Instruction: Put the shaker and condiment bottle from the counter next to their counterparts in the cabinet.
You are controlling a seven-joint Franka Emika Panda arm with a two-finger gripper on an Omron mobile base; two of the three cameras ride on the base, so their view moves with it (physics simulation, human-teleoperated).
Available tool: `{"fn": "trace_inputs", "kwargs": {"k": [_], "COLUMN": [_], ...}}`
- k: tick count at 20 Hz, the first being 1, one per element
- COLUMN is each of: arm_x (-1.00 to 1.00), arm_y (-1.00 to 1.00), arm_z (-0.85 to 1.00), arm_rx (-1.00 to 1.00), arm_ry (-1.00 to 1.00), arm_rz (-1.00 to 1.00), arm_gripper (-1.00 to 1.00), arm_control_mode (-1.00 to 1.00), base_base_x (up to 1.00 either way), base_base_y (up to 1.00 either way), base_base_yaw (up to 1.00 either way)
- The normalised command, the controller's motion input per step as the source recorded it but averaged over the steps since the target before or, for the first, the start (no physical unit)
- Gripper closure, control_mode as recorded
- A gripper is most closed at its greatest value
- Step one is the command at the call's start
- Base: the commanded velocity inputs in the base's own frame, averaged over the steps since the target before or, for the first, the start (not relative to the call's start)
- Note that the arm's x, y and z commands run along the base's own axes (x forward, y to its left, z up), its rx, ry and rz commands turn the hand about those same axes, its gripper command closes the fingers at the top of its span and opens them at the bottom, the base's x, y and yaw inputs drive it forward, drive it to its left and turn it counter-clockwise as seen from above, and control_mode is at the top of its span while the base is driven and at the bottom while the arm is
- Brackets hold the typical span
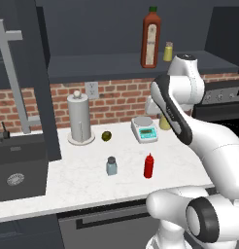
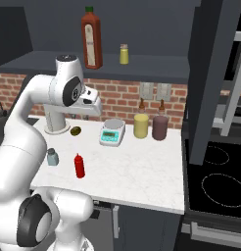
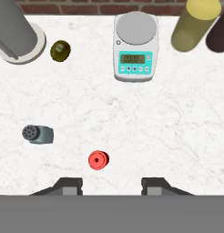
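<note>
The pale blue-grey shaker (image 1: 111,166) (image 2: 52,157) (image 3: 38,134) with a dark cap stands on the white marble counter (image 1: 77,182) (image 2: 142,171) (image 3: 145,123). Beside it, a short gap away, is the small red condiment bottle (image 1: 149,166) (image 2: 80,165) (image 3: 99,160). My gripper (image 3: 112,186) hovers high above the counter, open and holding nothing, with the red bottle just ahead of the gap between its fingers. Up on the dark cabinet shelf (image 1: 102,67) (image 2: 156,66) stand the tall brown-red sauce bottle (image 1: 150,39) (image 2: 91,38) and the small yellow shaker (image 1: 168,51) (image 2: 124,54).
Against the brick wall stand a grey paper towel holder (image 1: 80,119) (image 3: 16,32), a dark green fruit (image 1: 106,135) (image 2: 76,130) (image 3: 60,50), a kitchen scale (image 1: 145,129) (image 2: 112,132) (image 3: 134,48), a yellow bottle (image 2: 141,123) and a dark bottle (image 2: 160,126). A sink (image 1: 19,165) lies left, a stove (image 2: 215,176) right.
</note>
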Motion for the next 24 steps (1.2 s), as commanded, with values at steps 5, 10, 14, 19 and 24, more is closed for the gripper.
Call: {"fn": "trace_inputs", "kwargs": {"k": [5,10,14,19,24], "arm_x": [0.00,-0.04,-0.76,-1.00,-0.35], "arm_y": [0.00,0.00,0.00,0.00,0.05], "arm_z": [0.00,-0.01,-0.40,-0.83,-0.14], "arm_rx": [0.00,0.00,0.00,0.00,0.00], "arm_ry": [0.01,0.00,-0.17,-0.22,-0.03], "arm_rz": [0.00,0.00,0.00,0.00,0.00], "arm_gripper": [-1.00,-1.00,-1.00,-1.00,-1.00], "arm_control_mode": [-1.00,-1.00,-1.00,-1.00,-1.00], "base_base_x": [0.00,0.00,0.00,0.00,0.00], "base_base_y": [0.00,0.00,0.00,0.00,0.00], "base_base_yaw": [0.00,0.00,0.00,0.00,0.00]}}
